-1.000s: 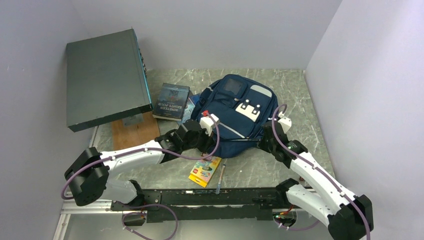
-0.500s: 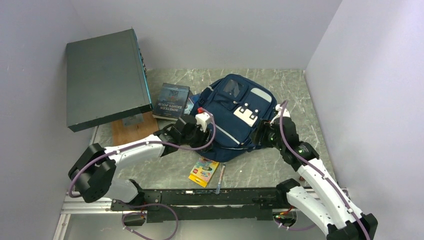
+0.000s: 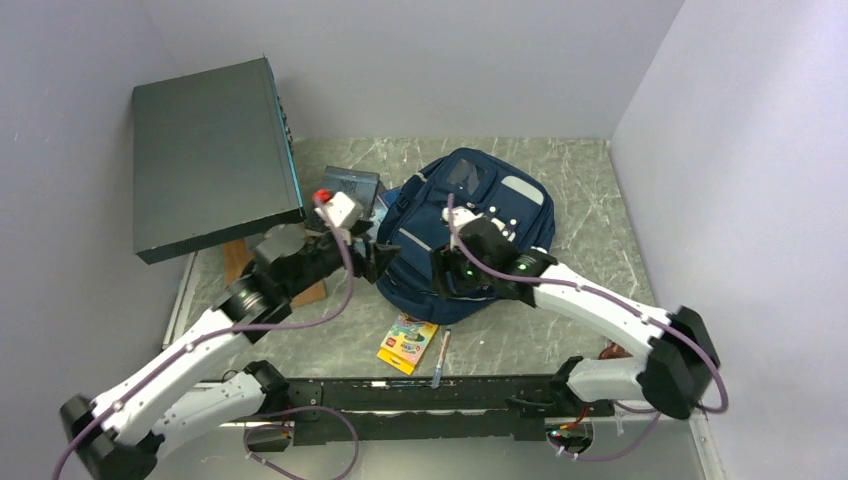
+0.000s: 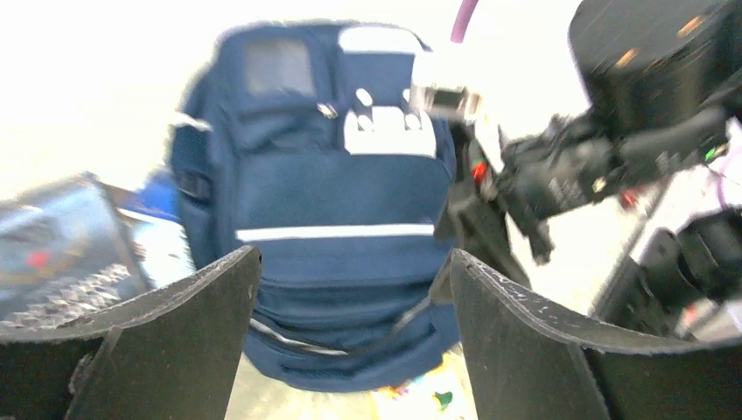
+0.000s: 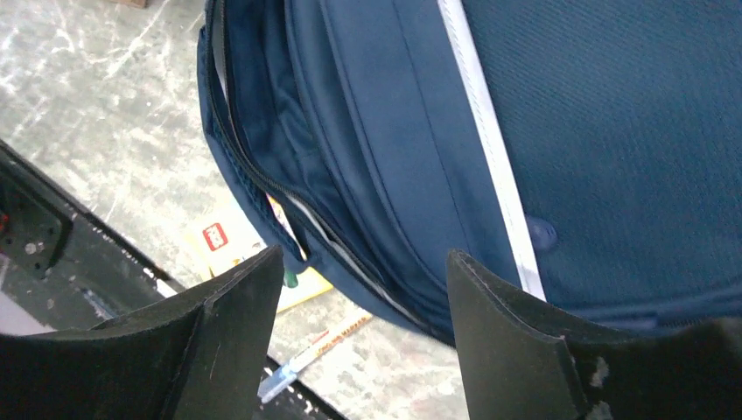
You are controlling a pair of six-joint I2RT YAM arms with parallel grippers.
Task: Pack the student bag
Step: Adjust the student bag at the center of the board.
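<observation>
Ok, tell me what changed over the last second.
Both grippers, shut at the bag's near edge, opened, apparently letting it go. The left gripper pulled back left, toward the book; the right gripper swung left over the bag's lower front. Bag, book, crayon box and pen stayed put.

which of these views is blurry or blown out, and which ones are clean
Left wrist: motion-blurred, the student bag smeared soft and the background above it blown out to white. Right wrist: sharp, with the bag's weave and white stripe crisp, though the right gripper shows only as near-black silhouettes. Top external: evenly lit, in focus, no glare.
</observation>
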